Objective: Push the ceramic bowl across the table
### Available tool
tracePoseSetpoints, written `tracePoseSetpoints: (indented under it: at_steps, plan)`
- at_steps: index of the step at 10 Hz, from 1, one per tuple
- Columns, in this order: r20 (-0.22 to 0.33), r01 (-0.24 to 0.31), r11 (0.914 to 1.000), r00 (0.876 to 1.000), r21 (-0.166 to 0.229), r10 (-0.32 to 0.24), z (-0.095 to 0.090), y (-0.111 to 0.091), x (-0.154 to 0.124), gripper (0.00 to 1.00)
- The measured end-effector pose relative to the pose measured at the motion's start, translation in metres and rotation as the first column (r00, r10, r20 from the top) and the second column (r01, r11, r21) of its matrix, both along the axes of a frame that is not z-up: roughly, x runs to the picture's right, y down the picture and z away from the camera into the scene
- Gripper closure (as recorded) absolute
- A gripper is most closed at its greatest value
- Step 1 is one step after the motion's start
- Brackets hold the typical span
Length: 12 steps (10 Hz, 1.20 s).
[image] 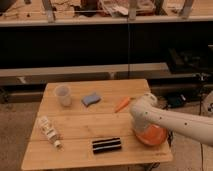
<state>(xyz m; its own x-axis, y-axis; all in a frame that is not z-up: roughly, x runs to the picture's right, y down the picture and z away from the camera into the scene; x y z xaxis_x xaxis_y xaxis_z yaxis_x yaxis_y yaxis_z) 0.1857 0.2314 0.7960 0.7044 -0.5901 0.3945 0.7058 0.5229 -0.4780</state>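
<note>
The orange-red ceramic bowl [151, 135] sits near the right edge of the light wooden slatted table [85, 125], partly hidden by my arm. My white arm reaches in from the right, and its wrist covers the bowl's upper left part. The gripper [139, 131] is at the bowl's left rim, mostly hidden behind the arm.
A small orange carrot [122, 104] lies just behind the arm. A blue sponge [91, 99] and a translucent white cup [63, 95] stand at the back. A clear plastic bottle [49, 131] lies at the left. A black striped object [107, 145] lies near the front edge.
</note>
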Motion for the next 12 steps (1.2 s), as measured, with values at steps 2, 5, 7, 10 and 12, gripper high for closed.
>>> tracePoseSetpoints:
  at_steps: [2,5,7,10,12]
  plan:
    - [0.007,0.013,0.9999,1.0,-0.006,-0.013,-0.001,0.0,-0.004,0.81]
    - [0.021,0.035,0.9993,0.999,-0.014,-0.035,-0.002,-0.001,-0.011,0.81]
    - [0.027,0.044,0.9989,0.999,-0.017,-0.043,-0.003,-0.001,-0.014,0.81]
    - [0.039,0.062,0.9978,0.997,-0.026,-0.06,-0.004,-0.002,-0.02,0.81]
    - [0.047,0.072,0.9969,0.996,-0.032,-0.07,-0.004,-0.002,-0.024,0.81]
